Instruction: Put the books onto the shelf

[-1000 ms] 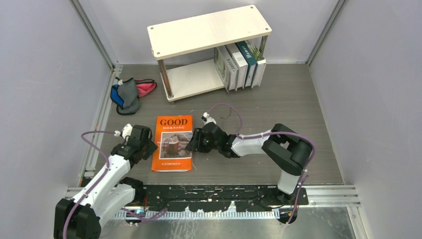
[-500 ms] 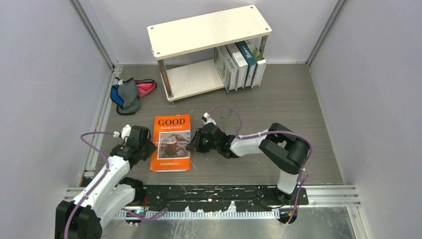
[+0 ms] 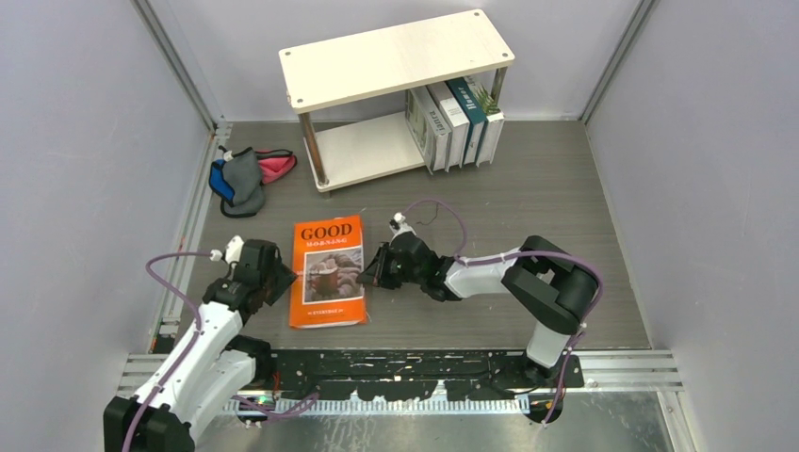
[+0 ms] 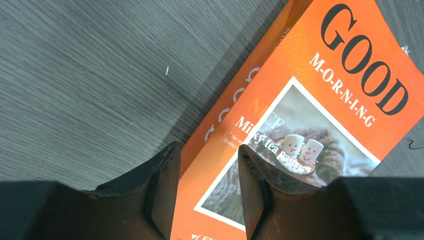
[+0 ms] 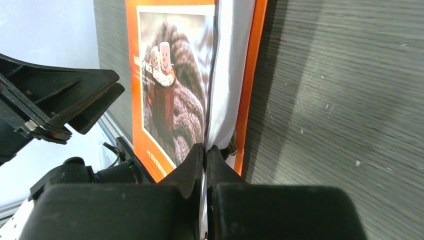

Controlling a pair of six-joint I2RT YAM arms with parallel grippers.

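Observation:
The orange "GOOD MORNING" book [image 3: 328, 273] lies flat on the grey floor in front of the shelf [image 3: 396, 56]. My right gripper [image 3: 369, 271] is at its right edge, shut on the lifted front cover [image 5: 170, 75]; the thin cover runs between the pressed fingers, my right gripper [image 5: 205, 147]. White pages show under the raised cover. My left gripper [image 3: 288, 281] is at the book's left side, open, my left gripper [image 4: 207, 150] with its jaws astride the spine edge of the book [image 4: 320, 100]. Several other books [image 3: 457, 122] stand upright on the shelf's lower board, at its right end.
A blue, grey and pink cloth bundle [image 3: 247, 174] lies on the floor left of the shelf. The lower board's left part [image 3: 363, 149] is bare. Grey walls close in both sides, and a metal rail runs along the near edge.
My right gripper has closed onto the book's front cover. My left gripper has opened a little wider at the spine. The book has shifted slightly.

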